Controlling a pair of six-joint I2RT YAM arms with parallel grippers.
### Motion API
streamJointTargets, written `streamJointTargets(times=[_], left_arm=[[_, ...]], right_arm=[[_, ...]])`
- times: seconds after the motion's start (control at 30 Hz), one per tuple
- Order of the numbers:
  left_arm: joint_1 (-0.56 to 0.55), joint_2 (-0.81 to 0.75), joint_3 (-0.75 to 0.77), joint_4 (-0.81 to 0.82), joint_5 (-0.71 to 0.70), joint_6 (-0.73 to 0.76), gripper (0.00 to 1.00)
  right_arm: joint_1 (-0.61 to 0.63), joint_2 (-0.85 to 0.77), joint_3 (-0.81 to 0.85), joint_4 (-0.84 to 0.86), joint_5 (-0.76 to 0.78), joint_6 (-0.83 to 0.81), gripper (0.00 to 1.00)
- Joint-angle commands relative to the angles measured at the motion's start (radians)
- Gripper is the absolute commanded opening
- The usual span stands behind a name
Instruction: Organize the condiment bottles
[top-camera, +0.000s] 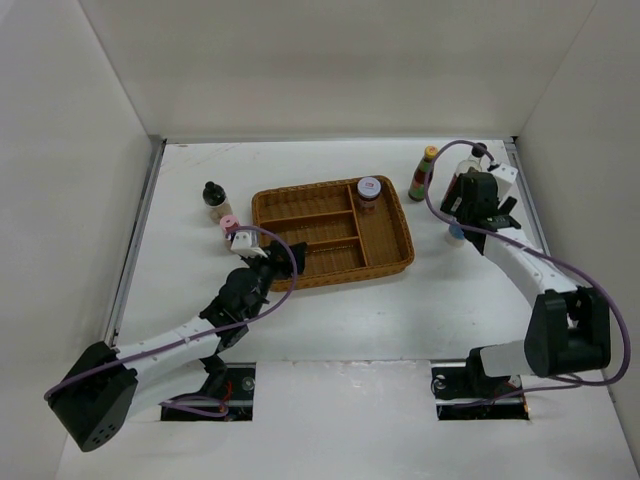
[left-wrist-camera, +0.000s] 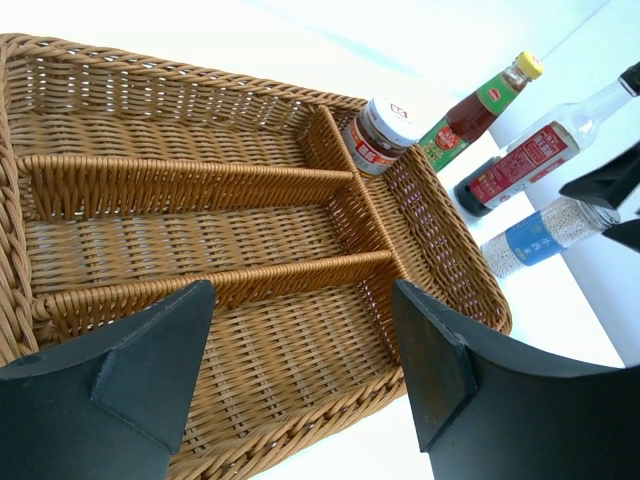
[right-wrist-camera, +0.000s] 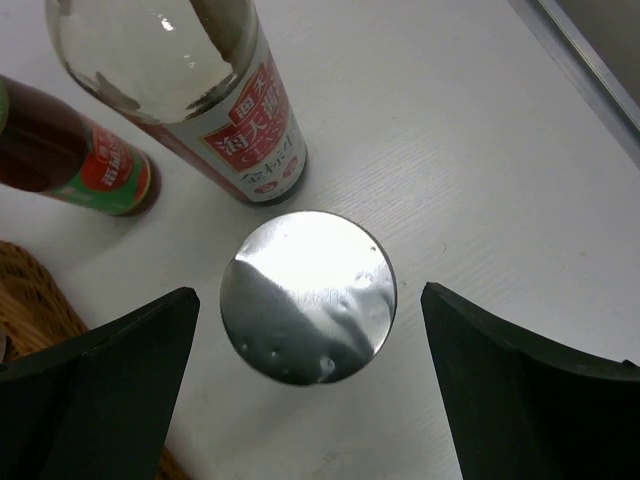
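Note:
My right gripper (top-camera: 463, 220) is open and hangs right over a silver-lidded jar (right-wrist-camera: 308, 296) with a blue label (left-wrist-camera: 550, 232); its jaws stand apart on both sides of the lid without touching it (right-wrist-camera: 310, 300). Just behind the jar stand a tall black-capped bottle with a red label (right-wrist-camera: 240, 140) and a green-red yellow-capped bottle (top-camera: 424, 173). A white-lidded dark jar (top-camera: 369, 189) stands in the wicker tray's far right compartment. A black-capped tan jar (top-camera: 213, 197) and a tiny pink-capped jar (top-camera: 229, 226) stand left of the tray. My left gripper (top-camera: 272, 258) is open and empty at the tray's near left edge (left-wrist-camera: 300, 345).
The brown wicker divided tray (top-camera: 385, 262) lies mid-table; its three long compartments (left-wrist-camera: 180, 230) hold nothing. White walls close the table at the left, back and right. A metal rail (right-wrist-camera: 590, 70) runs along the right edge, near the right arm.

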Motion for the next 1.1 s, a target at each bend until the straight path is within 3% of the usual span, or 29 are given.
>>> streamJointTargets(times=[0.0, 0.1, 0.27, 0.33, 0.5, 0.67, 0.8, 1.07], left_arm=[[0.002, -0.021, -0.007, 0.049, 0.019, -0.004, 0.7], [0.012, 0.002, -0.007, 0.049, 0.014, -0.007, 0.7], [0.002, 0.009, 0.001, 0.051, 0.013, -0.006, 0.7], [0.015, 0.009, -0.006, 0.052, 0.011, -0.007, 0.7], [0.006, -0.013, -0.013, 0.058, 0.007, -0.009, 0.7], [0.009, 0.004, -0.019, 0.081, 0.008, -0.018, 0.7], [0.02, 0.022, -0.018, 0.081, 0.008, -0.015, 0.7], [0.04, 0.004, -0.022, 0.072, 0.021, -0.018, 0.71]], right_arm=[[-0.02, 0.041, 0.056, 0.046, -0.011, -0.012, 1.0], [-0.031, 0.085, 0.075, 0.055, 0.018, -0.012, 0.97], [-0.002, 0.084, 0.073, 0.081, 0.073, -0.024, 0.6], [0.038, 0.03, 0.045, 0.119, 0.119, -0.033, 0.53], [0.199, -0.099, 0.039, 0.129, 0.237, -0.102, 0.52], [0.36, -0.136, 0.086, 0.152, 0.196, -0.105, 0.53], [0.446, -0.053, 0.137, 0.21, 0.112, -0.09, 0.53], [0.472, 0.221, 0.295, 0.273, 0.032, -0.099, 0.53]])
